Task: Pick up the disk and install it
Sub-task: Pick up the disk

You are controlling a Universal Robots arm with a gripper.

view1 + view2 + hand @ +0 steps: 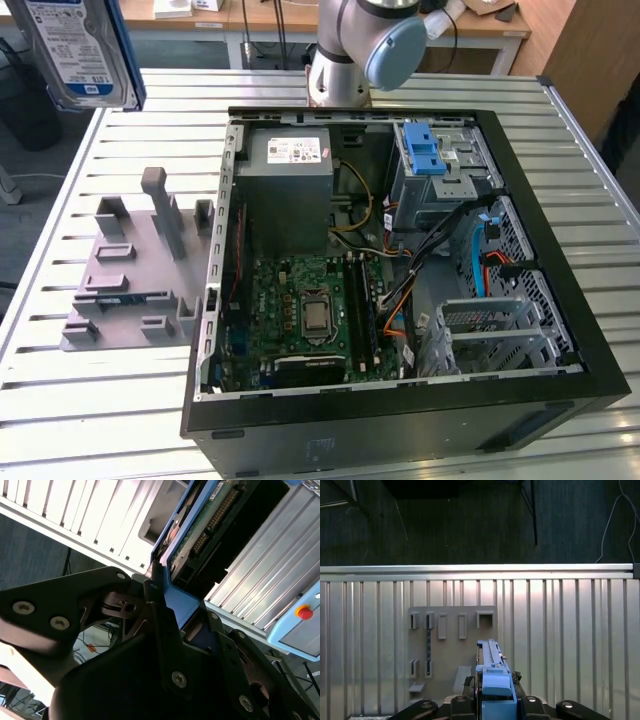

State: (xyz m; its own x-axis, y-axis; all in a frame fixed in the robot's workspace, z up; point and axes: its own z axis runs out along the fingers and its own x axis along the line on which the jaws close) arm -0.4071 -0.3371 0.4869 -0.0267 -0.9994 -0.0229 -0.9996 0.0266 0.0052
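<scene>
On the slatted table [100, 420] lie a grey fixture [130, 275] and open computer case [400, 420].

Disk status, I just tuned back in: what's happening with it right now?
The arm's tool is shut on the disk, gripping its blue end bracket, and holds it in the air, off the slatted table. In the first wrist view the disk hangs edge-on above the grey fixture plate. The open computer case stands beside that plate, and the disk is not yet in its drive cage.
</scene>
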